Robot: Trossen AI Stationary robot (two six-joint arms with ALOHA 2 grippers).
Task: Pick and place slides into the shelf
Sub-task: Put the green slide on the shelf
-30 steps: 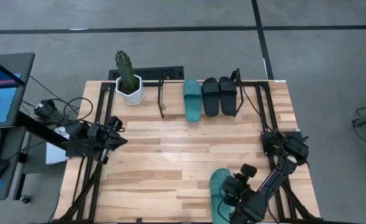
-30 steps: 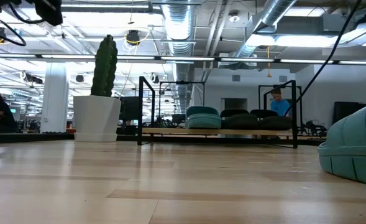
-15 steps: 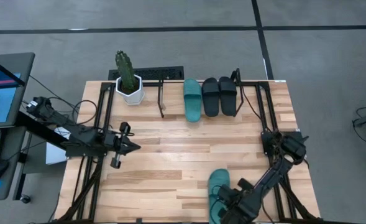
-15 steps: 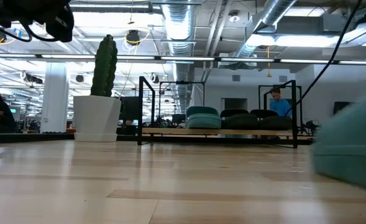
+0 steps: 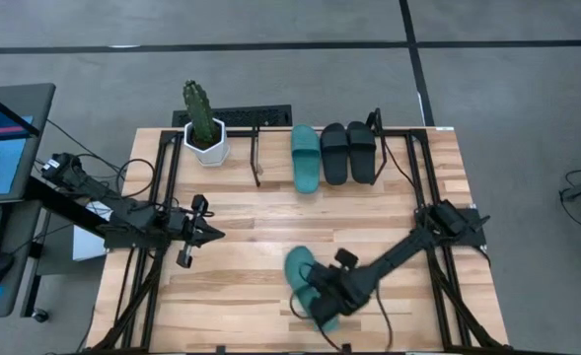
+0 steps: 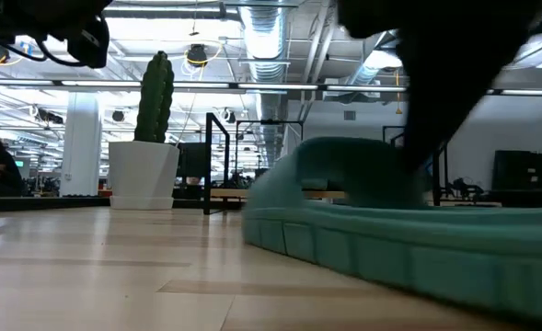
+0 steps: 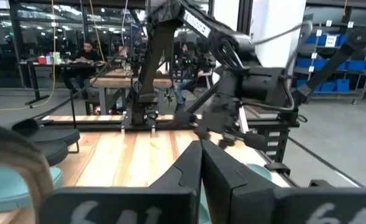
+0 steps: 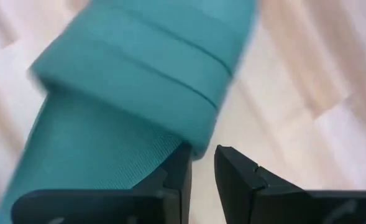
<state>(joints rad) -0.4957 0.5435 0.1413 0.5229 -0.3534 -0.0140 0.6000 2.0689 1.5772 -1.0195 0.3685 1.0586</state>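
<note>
While the wooden table carries the whole scene, the shelf sits toward twelve o'clock with one teal slide and two black slides (side by side) in it; the potted cactus stands at about eleven; the loose teal slide lies near six, its edge pinched by the right gripper; the left gripper, at nine, has its fingers pressed together on nothing.
</note>
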